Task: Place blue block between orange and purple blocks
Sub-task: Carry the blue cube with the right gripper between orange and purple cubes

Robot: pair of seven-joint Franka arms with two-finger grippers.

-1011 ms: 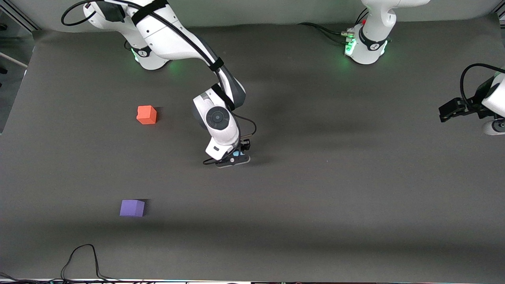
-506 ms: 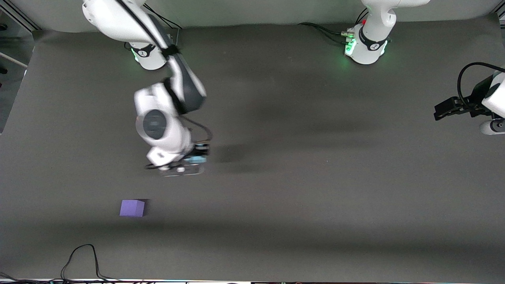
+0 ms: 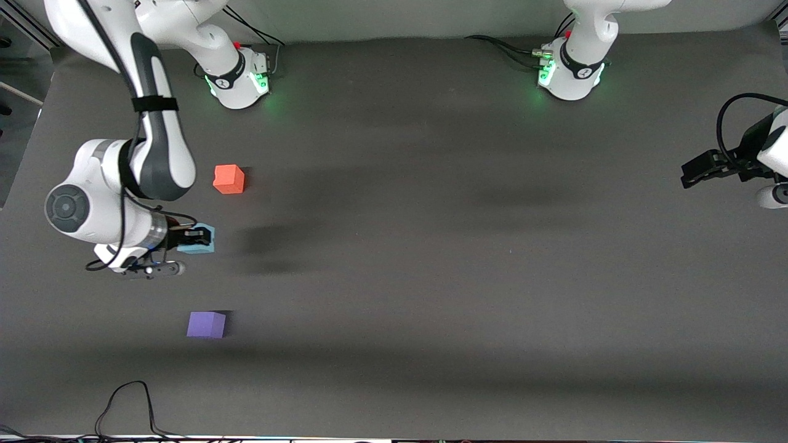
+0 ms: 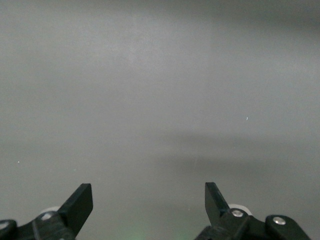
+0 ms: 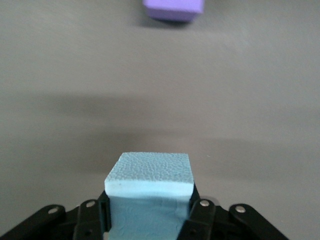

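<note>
Your right end effector [image 3: 196,237] is gripping the blue block [image 3: 199,240] over the worktop [image 3: 431,277] between the orange block [image 3: 228,179] and purple block [image 3: 206,324], while your left end effector [image 4: 149,202] is waiting open, empty, at the left arm's end.

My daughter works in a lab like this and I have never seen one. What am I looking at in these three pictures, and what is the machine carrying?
These are two white robot arms bolted along one edge of a grey table. The big picture comes from a high camera facing them. The other two come from small cameras on each arm's wrist, looking past its two-fingered hand.

The right hand is shut on a blue block, carrying it above the table, over the stretch between an orange block and a purple block. Its wrist picture shows the blue block pinched between the black fingers, with the purple block on the table ahead.

The left hand waits at its own end of the table, open and holding nothing; its wrist picture shows only bare table.
</note>
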